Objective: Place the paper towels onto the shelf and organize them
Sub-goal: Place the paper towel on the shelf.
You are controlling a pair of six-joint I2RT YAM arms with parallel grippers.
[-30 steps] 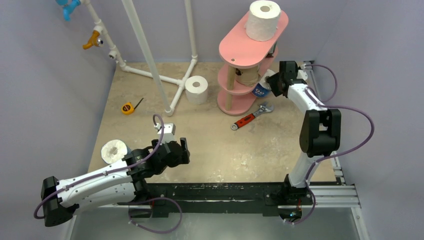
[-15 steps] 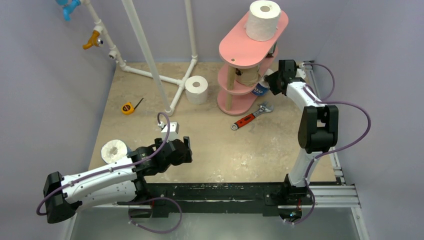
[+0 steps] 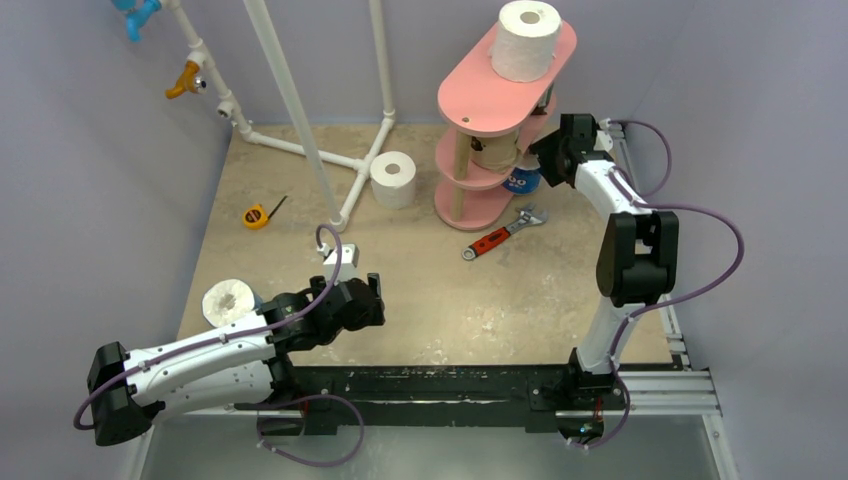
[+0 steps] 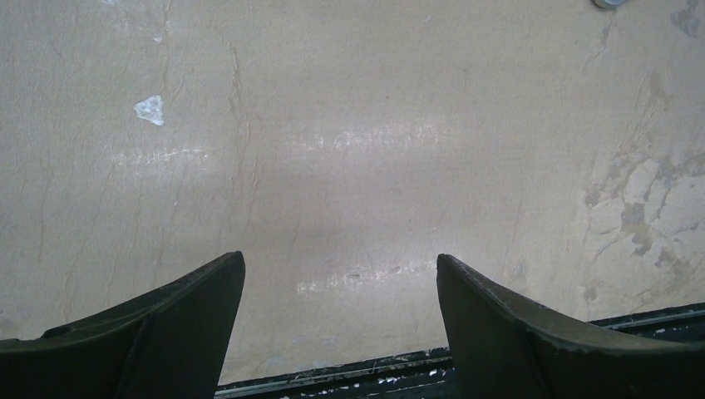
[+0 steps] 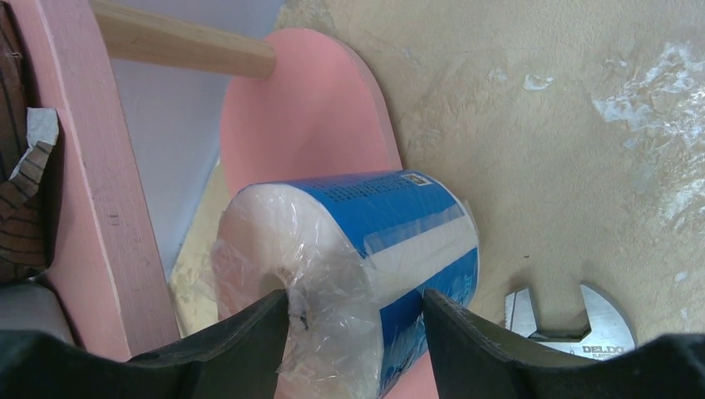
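Note:
The pink shelf [image 3: 470, 100] stands at the back right. A white roll [image 3: 527, 40] sits on its top board and a tan roll [image 3: 492, 152] on the middle one. A blue-wrapped roll [image 5: 391, 224] stands upright at the edge of the bottom board [image 5: 316, 108]. My right gripper [image 5: 356, 293] is open and straddles that roll's wall, one finger at the core and one outside. From above, the right gripper [image 3: 545, 160] is beside the blue roll [image 3: 520, 180]. My left gripper [image 4: 341, 262] hangs open over bare floor. Two white rolls [image 3: 394, 178] [image 3: 229, 302] stand on the floor.
A red-handled wrench [image 3: 500, 235] lies right of the shelf's foot, its head [image 5: 574, 324] close to my right fingers. A yellow tape measure [image 3: 256, 215] lies at the left. The white pipe frame [image 3: 300, 110] rises at the back left.
My right gripper's jaws have spread wider round the blue-wrapped roll, which now rests on the bottom board. The left arm edged slightly right, then stayed still.

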